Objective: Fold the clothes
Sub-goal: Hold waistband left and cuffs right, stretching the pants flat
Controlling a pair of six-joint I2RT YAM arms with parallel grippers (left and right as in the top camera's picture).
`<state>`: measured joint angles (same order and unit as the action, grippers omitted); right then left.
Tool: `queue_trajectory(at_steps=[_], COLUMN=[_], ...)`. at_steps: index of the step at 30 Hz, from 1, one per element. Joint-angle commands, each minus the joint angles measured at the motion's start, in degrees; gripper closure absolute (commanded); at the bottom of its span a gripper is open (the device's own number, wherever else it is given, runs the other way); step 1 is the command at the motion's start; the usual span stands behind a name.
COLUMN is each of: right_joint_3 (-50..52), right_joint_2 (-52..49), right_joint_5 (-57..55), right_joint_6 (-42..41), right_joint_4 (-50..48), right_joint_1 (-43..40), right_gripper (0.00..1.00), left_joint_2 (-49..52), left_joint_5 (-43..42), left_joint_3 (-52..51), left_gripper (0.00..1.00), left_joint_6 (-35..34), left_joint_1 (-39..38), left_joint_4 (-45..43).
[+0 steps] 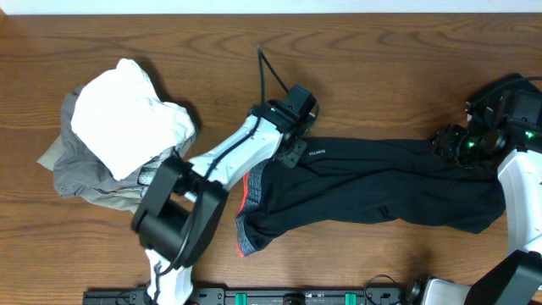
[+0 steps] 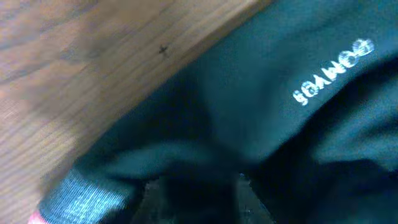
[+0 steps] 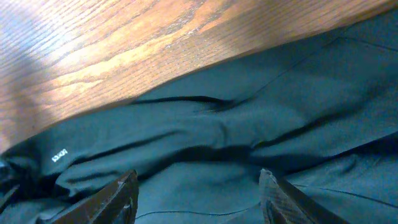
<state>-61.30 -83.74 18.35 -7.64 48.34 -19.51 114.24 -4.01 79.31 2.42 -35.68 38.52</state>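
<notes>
The black trousers (image 1: 381, 191) lie lengthwise across the table, with the grey, red-lined waistband (image 1: 244, 222) at the left end. A tiny white logo (image 1: 316, 152) shows near the upper waist edge. My left gripper (image 1: 290, 149) is right beside that logo. The blurred left wrist view shows its fingers (image 2: 155, 200) close together with a dark bunch of trouser cloth (image 2: 205, 124) between them. My right gripper (image 1: 447, 146) is over the leg end at the right. Its jaws stand wide apart in the right wrist view (image 3: 198, 177), and the cloth (image 3: 199, 130) lies flat beneath them.
A heap of other garments sits at the left, a white one (image 1: 127, 119) on top of a grey one (image 1: 76, 174). A black cable (image 1: 265, 72) runs up from the left arm. The table's front edge carries the arm bases (image 1: 254, 296).
</notes>
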Motion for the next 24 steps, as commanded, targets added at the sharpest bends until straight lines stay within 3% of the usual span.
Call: queue_trajectory(at_steps=[1, 5, 10, 15, 21, 24], right_joint_3=[0.3, 0.3, 0.3, 0.3, 0.3, 0.4], right_joint_2=[0.1, 0.1, 0.1, 0.1, 0.1, 0.1], right_joint_5=[1.2, 1.2, 1.2, 1.2, 1.2, 1.2], right_joint_6=[-0.5, -0.5, -0.5, -0.7, -0.7, -0.7], right_joint_4=[0.0, -0.1, -0.3, -0.3, -1.1, -2.4], right_joint_1=[0.4, 0.4, 0.4, 0.4, 1.2, 2.7], right_gripper=[0.41, 0.45, 0.48, 0.49, 0.48, 0.44], left_joint_2=[3.7, 6.8, 10.6, 12.8, 14.4, 14.4], left_joint_5=[0.2, 0.2, 1.8, 3.0, -10.4, -11.0], left_joint_3=[-0.2, -0.2, -0.2, 1.0, 8.1, 12.0], left_gripper=[0.81, 0.94, 0.94, 0.94, 0.94, 0.92], left_joint_6=[2.3, 3.7, 5.3, -1.9, -4.3, -4.9], left_joint_1=[0.2, 0.2, 2.3, 9.9, 22.0, 25.0], left_joint_4=[-0.7, -0.9, -5.3, -15.7, -23.8, -23.9])
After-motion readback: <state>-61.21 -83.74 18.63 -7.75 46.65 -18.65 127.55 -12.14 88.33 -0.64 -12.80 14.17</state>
